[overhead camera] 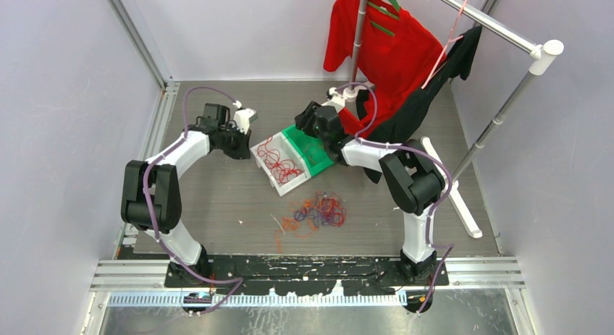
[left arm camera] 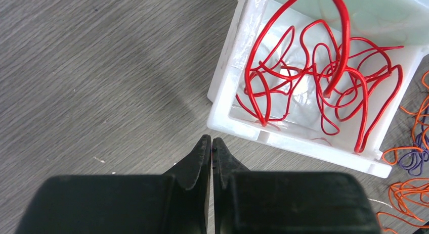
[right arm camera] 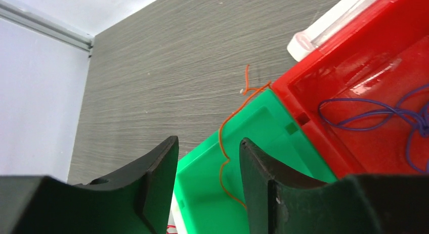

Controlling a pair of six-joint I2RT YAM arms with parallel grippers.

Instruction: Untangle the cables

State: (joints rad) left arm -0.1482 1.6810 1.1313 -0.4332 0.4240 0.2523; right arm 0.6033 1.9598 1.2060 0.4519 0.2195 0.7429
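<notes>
Three bins: white bin (left arm camera: pixel 225 100) holds red cables (left arm camera: pixel 346 27); orange cable (right arm camera: pixel 221 138) in green bin (right arm camera: pixel 202 193); purple cable in red bin.
Left gripper (left arm camera: pixel 212 143): fingers (left arm camera: pixel 200 163) pressed together.
Right gripper (right arm camera: pixel 208 140): fingers (right arm camera: pixel 162 163) spread.

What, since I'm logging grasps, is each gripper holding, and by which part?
Nothing. The left gripper is shut empty; the right gripper stands open, an orange cable running unclamped between its fingers over the green bin.

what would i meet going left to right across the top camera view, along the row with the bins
left gripper → white bin holding red cables → green bin with the right gripper over it → red bin → right arm → white foot of the clothes rack
</notes>
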